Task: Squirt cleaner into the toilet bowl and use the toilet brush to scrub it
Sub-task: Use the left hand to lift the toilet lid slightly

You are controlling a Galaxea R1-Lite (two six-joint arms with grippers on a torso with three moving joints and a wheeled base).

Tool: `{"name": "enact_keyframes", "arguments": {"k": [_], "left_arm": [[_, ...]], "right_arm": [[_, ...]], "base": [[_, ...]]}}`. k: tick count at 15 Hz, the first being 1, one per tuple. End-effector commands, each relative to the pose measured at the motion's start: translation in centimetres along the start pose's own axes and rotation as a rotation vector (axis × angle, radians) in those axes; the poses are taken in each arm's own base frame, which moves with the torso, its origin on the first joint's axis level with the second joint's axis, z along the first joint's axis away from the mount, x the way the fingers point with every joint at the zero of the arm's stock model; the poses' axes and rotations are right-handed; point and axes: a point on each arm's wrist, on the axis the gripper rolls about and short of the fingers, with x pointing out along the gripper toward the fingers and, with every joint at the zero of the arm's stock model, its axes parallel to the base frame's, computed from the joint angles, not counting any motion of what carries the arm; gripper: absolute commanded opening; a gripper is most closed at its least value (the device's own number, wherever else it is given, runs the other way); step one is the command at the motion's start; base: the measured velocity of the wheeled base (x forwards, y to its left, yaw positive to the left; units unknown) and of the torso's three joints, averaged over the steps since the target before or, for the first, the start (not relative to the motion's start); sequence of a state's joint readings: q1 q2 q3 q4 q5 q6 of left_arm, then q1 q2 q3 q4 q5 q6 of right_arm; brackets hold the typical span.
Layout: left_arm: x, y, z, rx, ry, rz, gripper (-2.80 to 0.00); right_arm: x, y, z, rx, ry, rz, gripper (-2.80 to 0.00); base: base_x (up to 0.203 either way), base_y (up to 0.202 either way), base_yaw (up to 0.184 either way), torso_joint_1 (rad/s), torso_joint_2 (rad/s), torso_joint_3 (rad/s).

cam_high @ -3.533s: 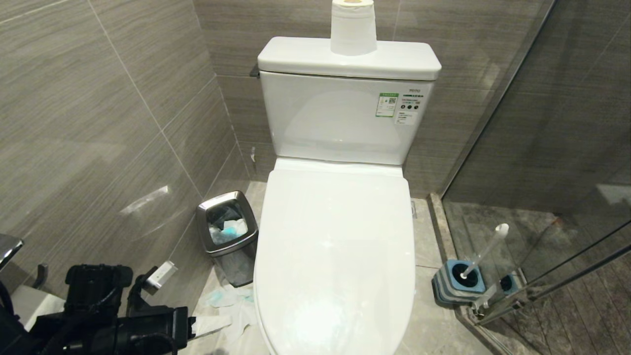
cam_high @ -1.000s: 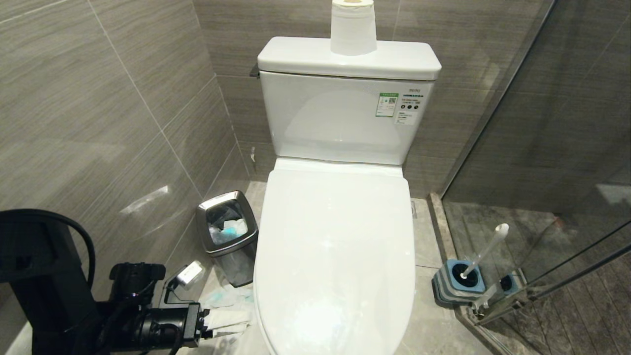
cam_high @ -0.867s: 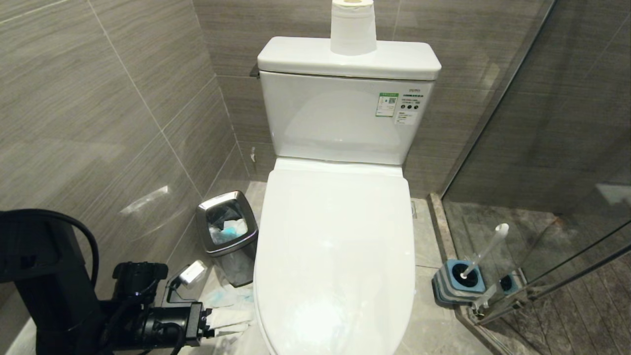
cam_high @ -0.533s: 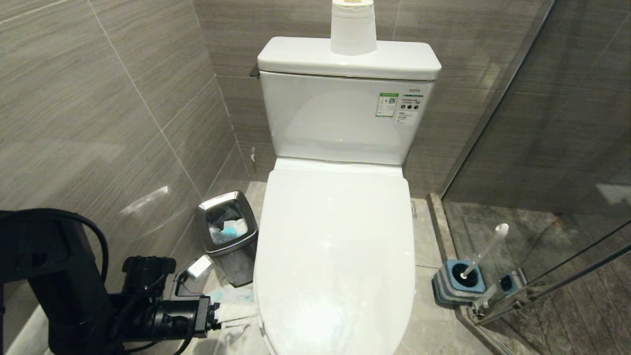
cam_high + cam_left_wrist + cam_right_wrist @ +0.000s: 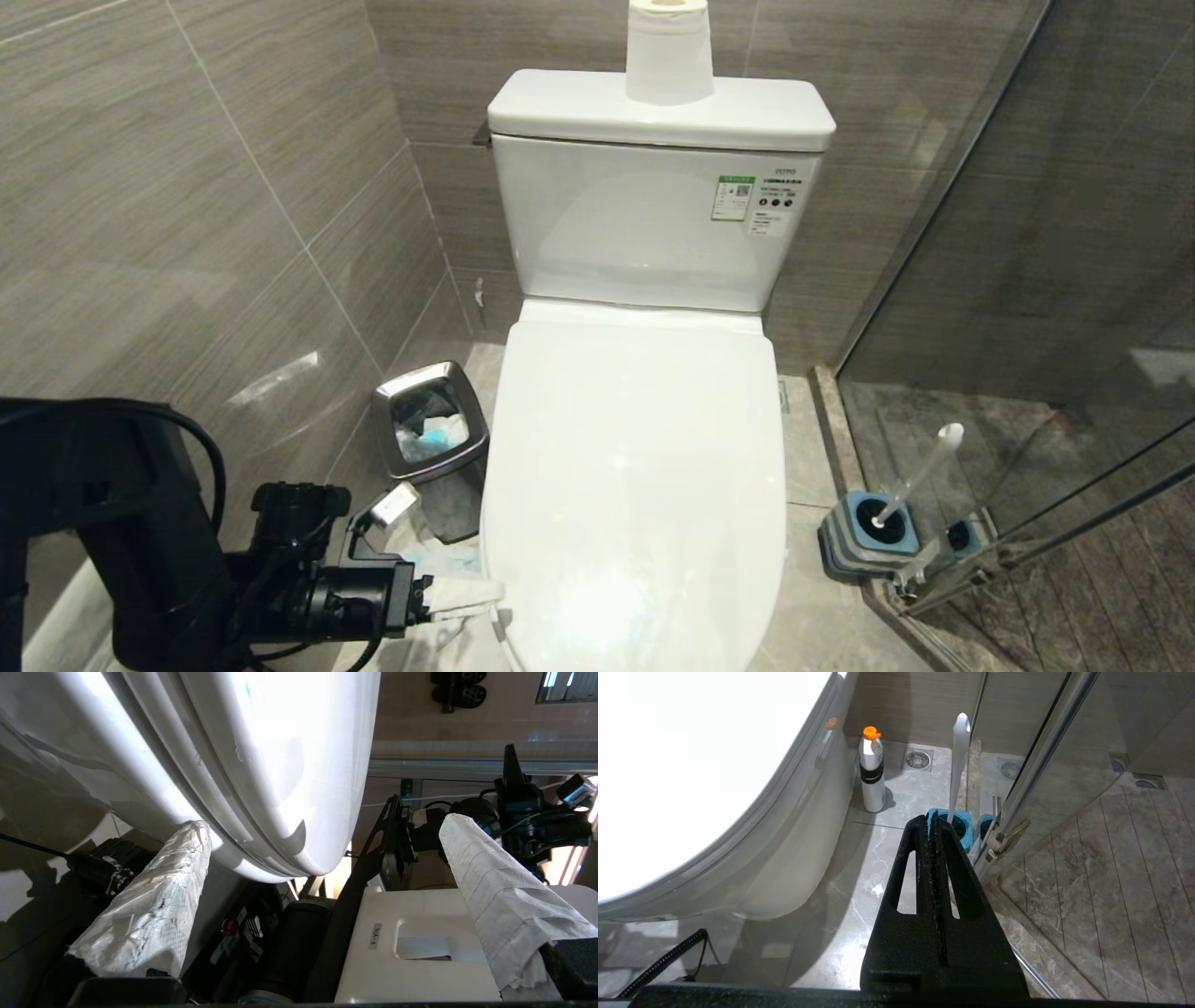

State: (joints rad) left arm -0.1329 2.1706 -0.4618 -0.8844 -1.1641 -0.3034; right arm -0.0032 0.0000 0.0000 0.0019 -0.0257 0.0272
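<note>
Paper-wrapped fingers (image 5: 154,914) of left gripper (image 5: 471,597) straddle glossy toilet lid's edge.

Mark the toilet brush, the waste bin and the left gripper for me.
toilet brush (image 5: 920,474): head view, middle of the white handle.
waste bin (image 5: 457,378): head view, steel rim.
left gripper (image 5: 322,826): left wrist view, midway between its paper-wrapped fingertips.

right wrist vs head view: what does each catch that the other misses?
Right wrist only: a silver bottle with an orange cap on the floor beside the toilet, and the right gripper, shut. Head only: the left gripper, open at the closed lid's front-left edge, the waste bin and the paper roll. Both: the toilet brush in its blue holder.
</note>
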Motion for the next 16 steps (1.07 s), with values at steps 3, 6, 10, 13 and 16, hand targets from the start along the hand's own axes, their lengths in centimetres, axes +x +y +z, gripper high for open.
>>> {"name": "enact_keyframes", "arguments": {"k": [3, 6, 10, 13, 16], "left_arm": [[0.7, -0.3, 0.4, 0.030, 0.001, 0.021, 0.00], [0.9, -0.2, 0.3, 0.030, -0.002, 0.050, 0.00], [1.0, 0.1, 0.4, 0.040, -0.017, 0.096, 0.00], [1.1, 0.3, 0.3, 0.080, -0.032, 0.160, 0.00], [1.4, 0.2, 0.0, 0.130, -0.017, 0.192, 0.00]], "right_arm": [[0.0, 0.0, 0.0, 0.000, 0.001, 0.000, -2.80], [0.0, 0.0, 0.0, -0.001, 0.001, 0.000, -2.80], [0.0, 0.0, 0.0, 0.000, 0.002, 0.000, -2.80], [0.0, 0.0, 0.0, -0.001, 0.003, -0.002, -2.80], [0.0, 0.0, 0.0, 0.000, 0.003, 0.000, -2.80]], "base": [[0.000, 0.000, 0.000, 0.000, 0.00, 0.000], [0.000, 0.000, 0.000, 0.000, 0.00, 0.000], [0.000, 0.000, 0.000, 0.000, 0.00, 0.000], [0.000, 0.000, 0.000, 0.000, 0.00, 0.000], [0.000, 0.000, 0.000, 0.000, 0.00, 0.000]]}}
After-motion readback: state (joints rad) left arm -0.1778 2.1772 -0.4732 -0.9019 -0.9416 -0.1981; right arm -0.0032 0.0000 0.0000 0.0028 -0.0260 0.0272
